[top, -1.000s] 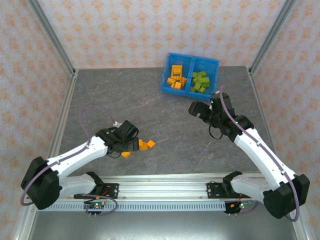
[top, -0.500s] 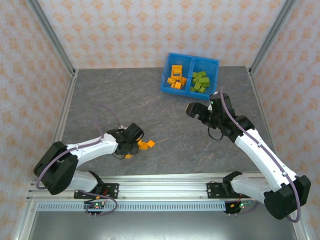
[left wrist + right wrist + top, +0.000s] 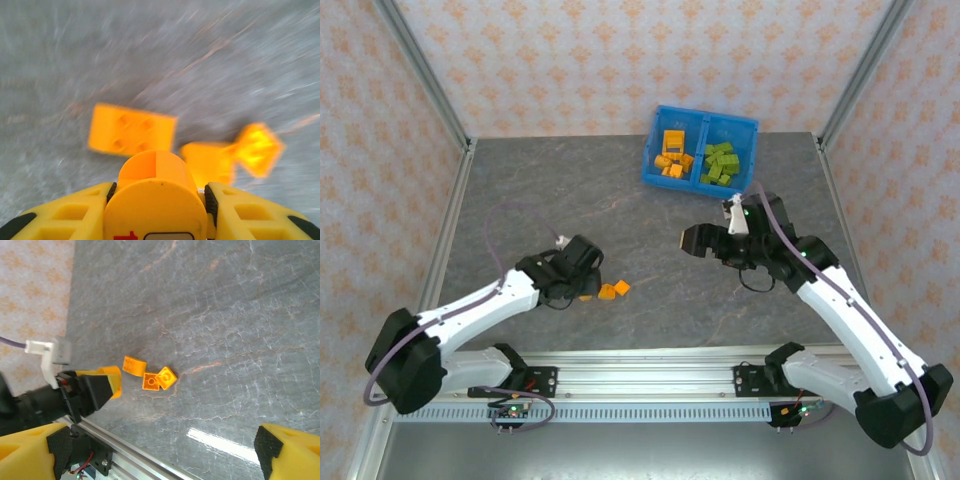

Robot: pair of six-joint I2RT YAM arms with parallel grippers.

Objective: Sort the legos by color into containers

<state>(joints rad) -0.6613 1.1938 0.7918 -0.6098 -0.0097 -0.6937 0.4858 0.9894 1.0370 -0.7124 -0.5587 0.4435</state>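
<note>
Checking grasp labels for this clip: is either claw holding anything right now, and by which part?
The left claw grips a rounded orange lego by its two opposite sides. The right claw is open and empty.

The grey marbled surface [image 3: 540, 190] lies mostly open, widest across its left half. A translucent blue plastic bin [image 3: 651, 165] blocks the far edge right of centre. A few small loose orange bricks [image 3: 613, 290] lie near the front, just beside the left tool [image 3: 588, 290], which is clamped on a rounded orange piece [image 3: 155, 167]. The right tool [image 3: 694, 240], jaws wide, hangs over mid-surface between bin and bricks, apart from both.
</note>
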